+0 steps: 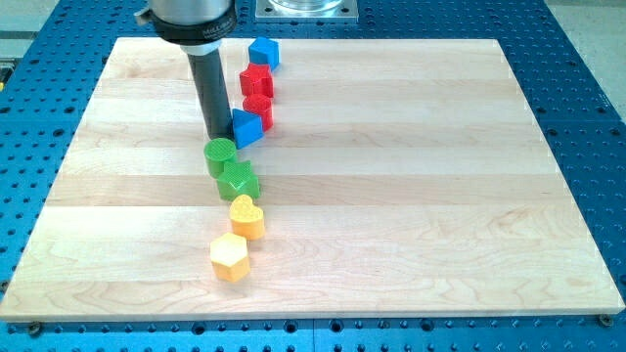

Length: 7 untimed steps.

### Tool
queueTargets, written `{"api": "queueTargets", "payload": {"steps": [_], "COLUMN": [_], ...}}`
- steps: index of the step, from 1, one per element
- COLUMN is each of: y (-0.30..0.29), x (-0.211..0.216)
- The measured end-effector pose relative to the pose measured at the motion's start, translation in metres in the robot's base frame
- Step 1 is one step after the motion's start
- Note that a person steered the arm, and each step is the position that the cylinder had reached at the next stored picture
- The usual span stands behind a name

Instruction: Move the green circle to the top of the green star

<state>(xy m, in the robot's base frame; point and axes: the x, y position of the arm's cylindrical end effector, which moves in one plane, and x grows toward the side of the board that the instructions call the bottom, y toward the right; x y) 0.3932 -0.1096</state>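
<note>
Resting on the tabletop (411, 176), my tip (217, 136) sits just above the green circle (220, 154), which touches the green star (239, 180); no hand is fitted.

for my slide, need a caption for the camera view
My tip just above the green circle, which touches the green star.

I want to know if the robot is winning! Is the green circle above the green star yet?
Nearly. The round green circle block already sits touching the green star block, toward the view's top but slightly left. In hand: my tip rests just above the circle, beside the blue block. Left: perhaps a small nudge toward the view's right to centre it.
</note>
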Motion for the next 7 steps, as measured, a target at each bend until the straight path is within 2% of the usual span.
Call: {"api": "queueTargets", "payload": {"steps": [1, 3, 4, 5, 7], "y": [0.0, -0.041, -0.08, -0.045, -0.006], "x": [0.01, 0.063, 0.107, 0.117, 0.089]}}
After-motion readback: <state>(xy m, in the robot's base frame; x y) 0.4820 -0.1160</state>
